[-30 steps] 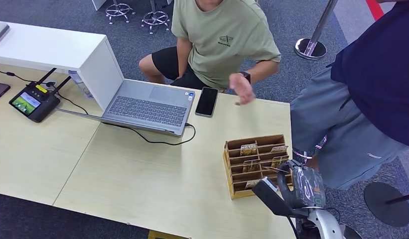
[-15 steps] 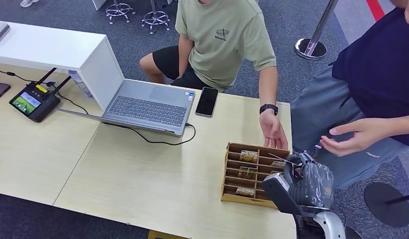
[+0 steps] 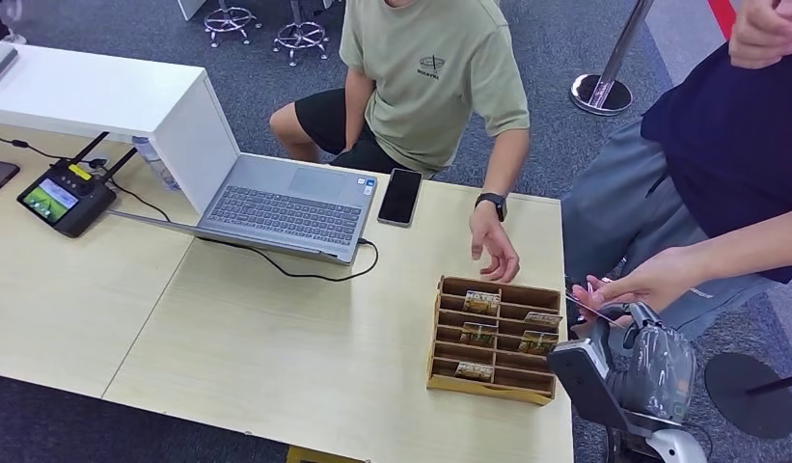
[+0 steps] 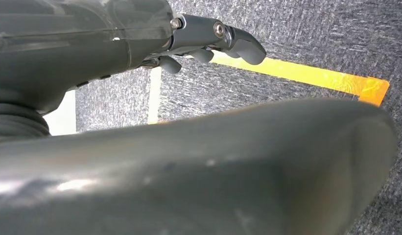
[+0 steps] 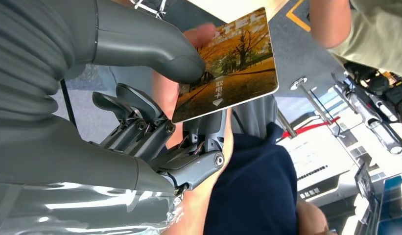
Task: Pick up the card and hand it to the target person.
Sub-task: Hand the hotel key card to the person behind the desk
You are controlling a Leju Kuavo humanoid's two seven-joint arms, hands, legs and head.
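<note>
My right hand [image 5: 154,122] pinches the card [image 5: 228,63], thumb pressed on its printed face and darker fingers behind it, so most of the card juts free past the fingertips; I judge that grip leaves the receiver plenty of bare edge to take. In the head view the hand [image 3: 638,362] sits off the table's right edge, beside the wooden card rack [image 3: 493,338], and the card [image 3: 589,307] shows as a thin edge-on sliver. The hand [image 3: 652,280] of the person in the dark navy shirt [image 3: 729,145] reaches in from the right and is at the card, its fingertips apparently on the far edge, so I read this as the handover itself, with release not yet made. My left hand [image 4: 208,41] hangs low over grey carpet and a strip of yellow floor tape [image 4: 306,76], fingers curled loosely and holding nothing that I can see; whether it is properly closed I cannot tell. Counting: two people, the second in an olive T-shirt [image 3: 425,77] resting a hand [image 3: 496,253] on the table just behind the rack; about five cards left in the rack's slots; one open laptop [image 3: 276,198], one black phone [image 3: 401,196] by its right corner, one small screened device [image 3: 64,198] near the left edge.
</note>
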